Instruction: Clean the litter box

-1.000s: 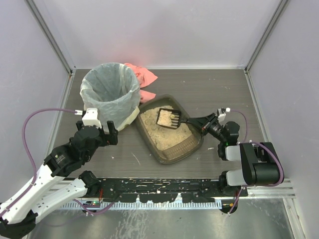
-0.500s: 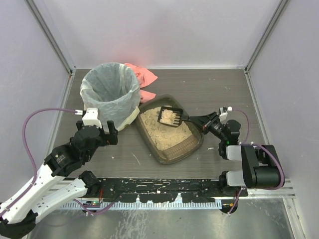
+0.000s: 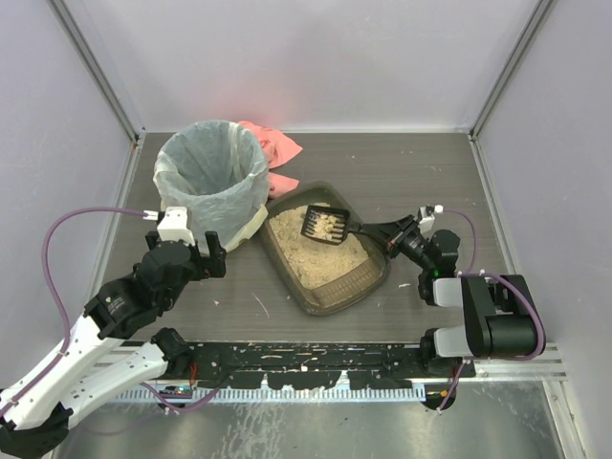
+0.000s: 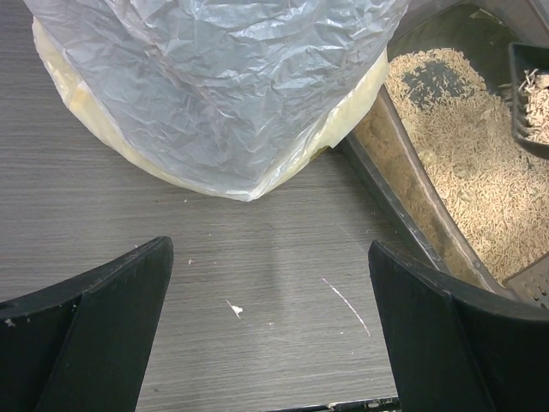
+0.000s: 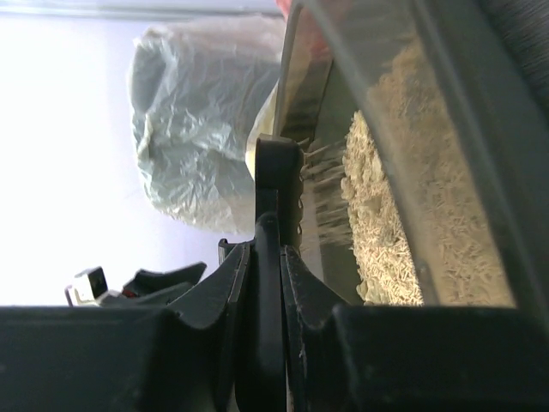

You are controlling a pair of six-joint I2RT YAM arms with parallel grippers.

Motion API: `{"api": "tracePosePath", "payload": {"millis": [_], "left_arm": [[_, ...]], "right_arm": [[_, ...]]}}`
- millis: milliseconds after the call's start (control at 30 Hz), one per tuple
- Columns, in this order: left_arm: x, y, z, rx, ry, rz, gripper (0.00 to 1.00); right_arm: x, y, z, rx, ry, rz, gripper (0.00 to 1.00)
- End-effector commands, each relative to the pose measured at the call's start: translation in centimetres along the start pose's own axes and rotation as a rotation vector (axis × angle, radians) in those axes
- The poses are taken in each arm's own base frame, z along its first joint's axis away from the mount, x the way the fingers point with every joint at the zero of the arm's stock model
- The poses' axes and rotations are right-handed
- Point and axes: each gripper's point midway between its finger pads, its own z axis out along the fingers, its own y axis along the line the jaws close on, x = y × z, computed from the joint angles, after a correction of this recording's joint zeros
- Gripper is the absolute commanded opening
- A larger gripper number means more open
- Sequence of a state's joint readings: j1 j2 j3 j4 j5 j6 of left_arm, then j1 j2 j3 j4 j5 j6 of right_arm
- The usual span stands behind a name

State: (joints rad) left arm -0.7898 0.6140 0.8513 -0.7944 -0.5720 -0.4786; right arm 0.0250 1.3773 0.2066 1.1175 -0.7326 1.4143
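Nearest me, along the table's front edge, runs the black mounting rail point(image 3: 316, 361), dusted with pale crumbs, with both arm bases bolted to it. From the left base the white-and-black arm reaches inward, and its left gripper point(image 3: 203, 256) hangs well above the grey wood-grain table point(image 3: 411, 172), fingers spread wide and holding nothing. In its wrist camera the two black fingers point(image 4: 94, 326) frame bare tabletop with a few white specks, just short of the bin's base. On the right side, the right gripper point(image 3: 400, 233) points left toward the middle of the table, and its wrist view shows the jaws pressed tight on the thin handle of the small black slotted scoop point(image 3: 323, 225). The litter box point(image 3: 330, 300), a shallow rectangular tray of dark smoky-brown plastic with rounded corners, sits slightly right of the table's centre, turned at an angle, its far-left corner just beside the bin; I cannot tell whether the two touch. Tan sandy litter point(image 3: 308, 256) covers its floor. The scoop's head is over the far part of the tray with pale litter lying in it; it looks raised off the bed, though I cannot be sure. Left of the tray stands the round bin lined with a crinkled white bag point(image 3: 212, 196). Behind it, at the far edge, lies a crumpled pink cloth point(image 3: 279, 145).
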Motion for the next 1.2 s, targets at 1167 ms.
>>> {"api": "tracePosePath", "payload": {"millis": [1167], "left_arm": [[-2.4, 0.3, -1.2, 0.009, -0.085, -0.050, 0.98]], "right_arm": [[2.1, 4.8, 2.5, -0.030, 0.140, -0.189, 0.01]]}}
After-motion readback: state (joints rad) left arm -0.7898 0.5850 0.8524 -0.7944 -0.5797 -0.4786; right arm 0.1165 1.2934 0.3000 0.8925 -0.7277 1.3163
